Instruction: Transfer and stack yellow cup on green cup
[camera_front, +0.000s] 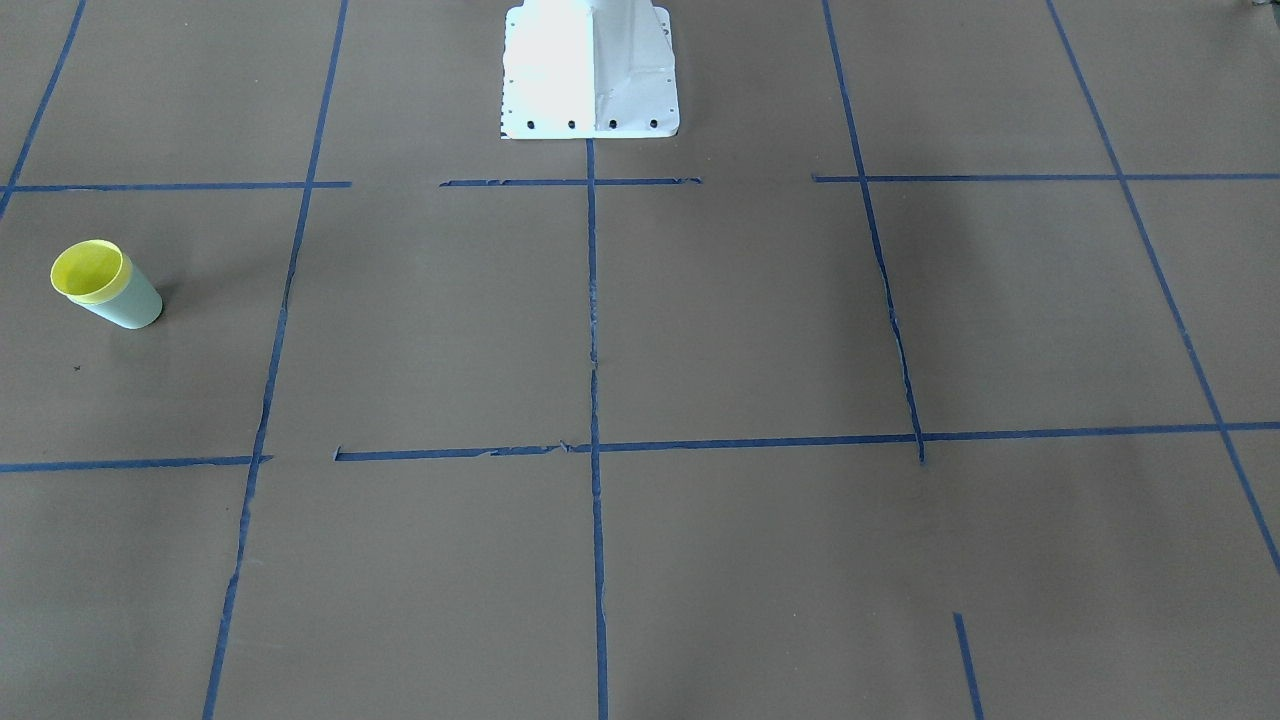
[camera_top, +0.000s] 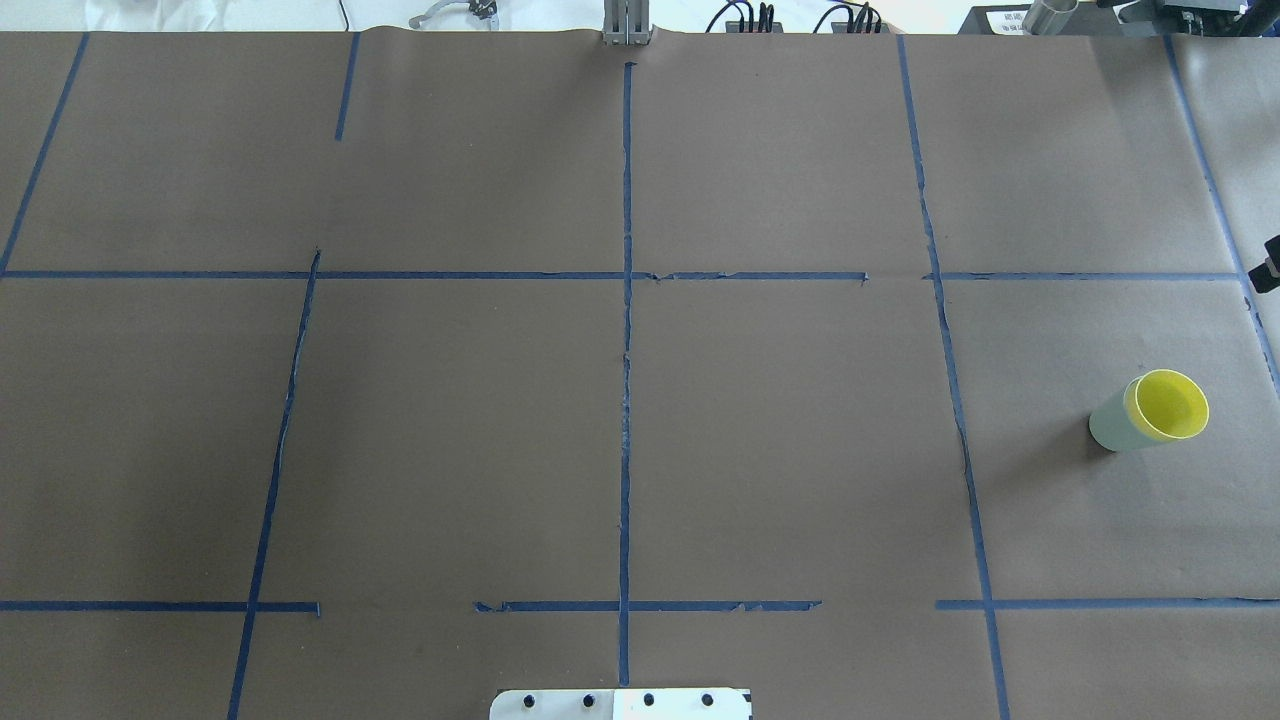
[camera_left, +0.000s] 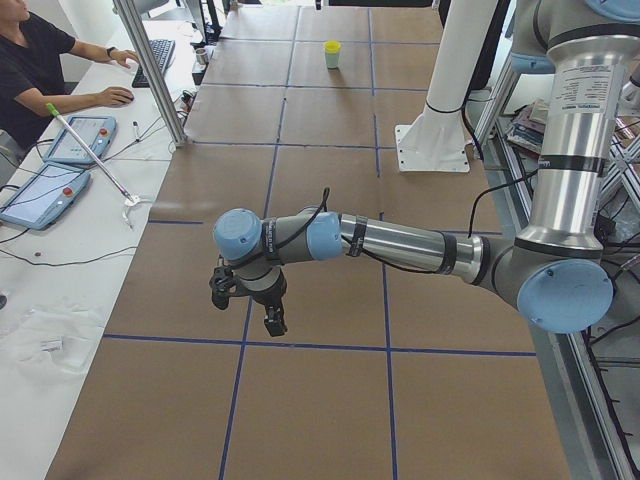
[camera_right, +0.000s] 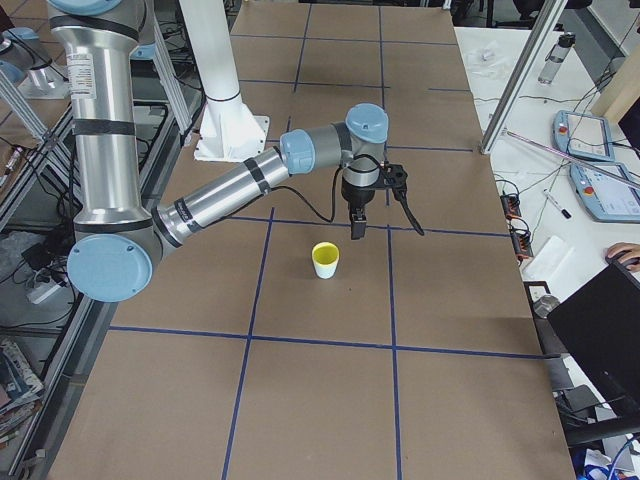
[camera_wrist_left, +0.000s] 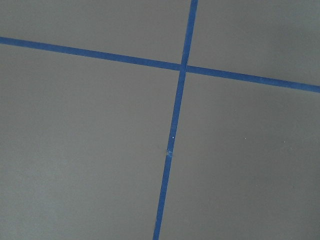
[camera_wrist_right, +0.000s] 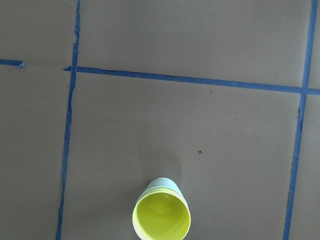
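The yellow cup (camera_front: 88, 270) sits nested inside the green cup (camera_front: 138, 308), upright on the brown table on the robot's right side. Both show in the overhead view, the yellow cup (camera_top: 1168, 405) inside the green cup (camera_top: 1108, 427), and in the right wrist view, the yellow cup (camera_wrist_right: 161, 218) above the green cup (camera_wrist_right: 161, 184). In the exterior right view my right gripper (camera_right: 385, 222) hangs above and just beyond the stack (camera_right: 325, 260), apart from it. In the exterior left view my left gripper (camera_left: 247, 312) hovers over bare table far from the cups (camera_left: 332, 54). Both grippers are open.
The white robot base (camera_front: 590, 70) stands at the table's robot-side edge. Blue tape lines (camera_top: 626, 330) cross the brown paper. An operator (camera_left: 40, 70) sits at a side bench with tablets (camera_left: 45, 195). The left wrist view shows only table and tape (camera_wrist_left: 172, 145).
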